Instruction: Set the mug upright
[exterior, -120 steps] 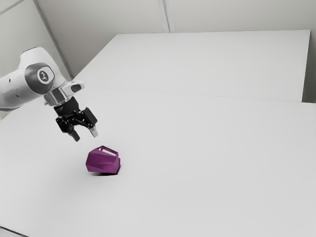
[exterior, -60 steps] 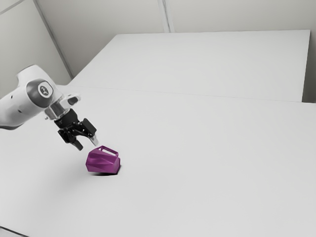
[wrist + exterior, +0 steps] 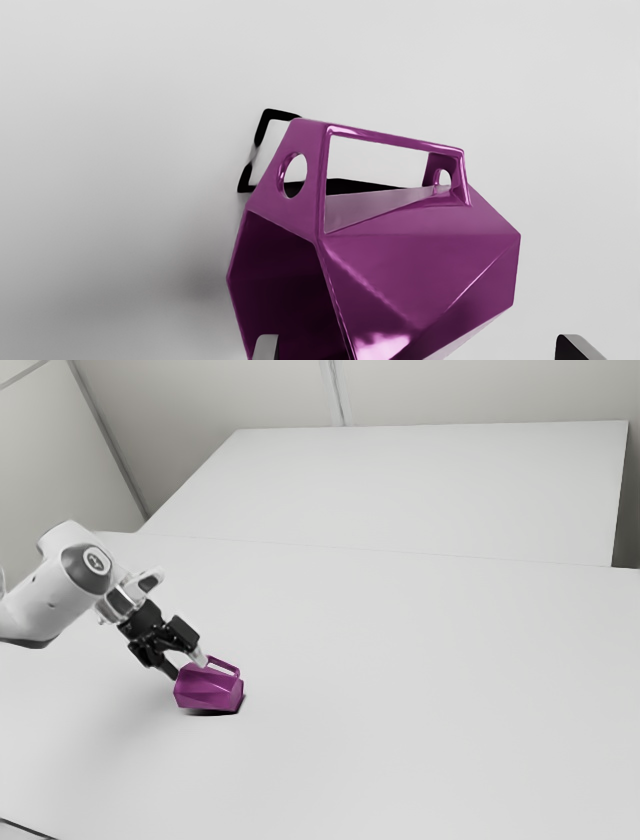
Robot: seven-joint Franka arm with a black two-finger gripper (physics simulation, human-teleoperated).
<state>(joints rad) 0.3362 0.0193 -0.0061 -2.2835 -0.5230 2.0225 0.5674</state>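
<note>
In the exterior view the gripper [image 3: 188,666] is low over the table, its fingertips at the upper left side of the purple faceted mug [image 3: 209,689]. The mug lies on its side, handle up. From the wrist view, the mug [image 3: 400,260] has its dark open mouth facing one side and its handle raised. The gripper [image 3: 417,347] stands open, one fingertip overlapping the mouth and the other out past the mug's base end. Whether a finger touches the mug cannot be told.
A wide white table surface [image 3: 430,690] surrounds the mug. Behind it stands a raised white panel [image 3: 430,490] against pale walls. A dark thin line [image 3: 28,828] runs at the exterior view's lower left corner.
The hand has come down and slightly toward the exterior view's right, from above the mug to right beside it. The mug has stayed where it was, and the fingers remain apart.
</note>
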